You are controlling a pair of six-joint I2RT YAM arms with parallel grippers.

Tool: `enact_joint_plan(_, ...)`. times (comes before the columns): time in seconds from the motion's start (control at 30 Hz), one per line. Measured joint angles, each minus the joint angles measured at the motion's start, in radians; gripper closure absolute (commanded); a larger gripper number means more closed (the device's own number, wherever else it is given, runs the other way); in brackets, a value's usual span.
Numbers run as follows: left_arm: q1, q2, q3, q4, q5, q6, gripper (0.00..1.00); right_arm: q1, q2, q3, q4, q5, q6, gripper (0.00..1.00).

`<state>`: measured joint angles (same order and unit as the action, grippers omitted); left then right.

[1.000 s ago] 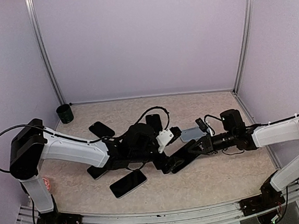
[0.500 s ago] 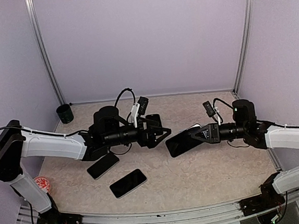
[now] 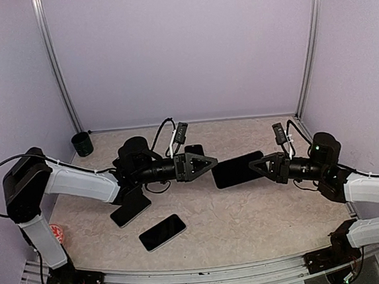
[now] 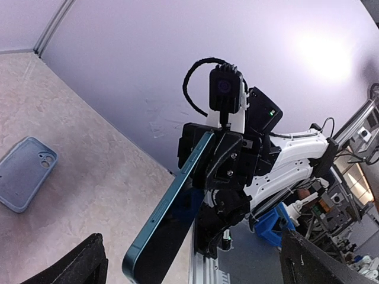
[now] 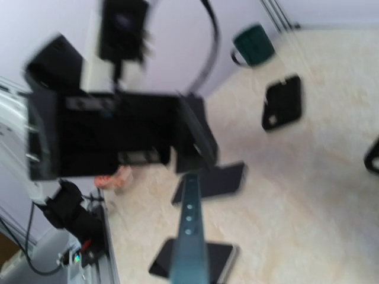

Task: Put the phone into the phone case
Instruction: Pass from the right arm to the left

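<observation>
A dark teal phone (image 3: 237, 170) hangs in the air over the middle of the table, gripped at its right end by my right gripper (image 3: 263, 167). The left wrist view shows it tilted, screen dark (image 4: 172, 219). The right wrist view shows it edge-on and blurred (image 5: 188, 231). My left gripper (image 3: 206, 162) is open and empty, pointing at the phone's free end with a small gap between them. Its fingers (image 4: 89, 260) stand wide apart. A blue-grey phone case (image 4: 23, 174) lies flat on the table in the left wrist view. The held phone hides it in the top view.
Two dark phones (image 3: 130, 210) (image 3: 162, 232) lie on the table at front left. A black case (image 5: 283, 102) lies further back. A dark green cup (image 3: 81, 143) stands in the back left corner. A red-and-white object (image 3: 54, 232) lies at the left edge.
Both grippers rose from the table at front centre. My right gripper carried the phone up and to the right and levelled it. My left gripper now faces it.
</observation>
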<state>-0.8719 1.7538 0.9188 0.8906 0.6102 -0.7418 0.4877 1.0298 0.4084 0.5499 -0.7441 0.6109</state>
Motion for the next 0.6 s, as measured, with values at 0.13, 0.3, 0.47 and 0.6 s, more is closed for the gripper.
enact_joint_plan(0.13, -0.001, 0.039, 0.000, 0.080, 0.029, -0.080, 0.03, 0.000, -0.001, -0.030, 0.135, -0.003, 0.041, 1.00)
enact_joint_plan(0.3, -0.011, 0.072, 0.023, 0.111, 0.039, -0.134, 0.07, 0.000, 0.029, -0.048, 0.283, -0.010, 0.092, 1.00)
enact_joint_plan(0.47, -0.024, 0.093, 0.050, 0.132, 0.040, -0.166, 0.13, 0.000, 0.090, -0.052, 0.389, -0.012, 0.132, 1.00)
enact_joint_plan(0.6, -0.036, 0.106, 0.073, 0.141, 0.042, -0.179, 0.20, 0.000, 0.134, -0.058, 0.457, -0.012, 0.159, 1.00)
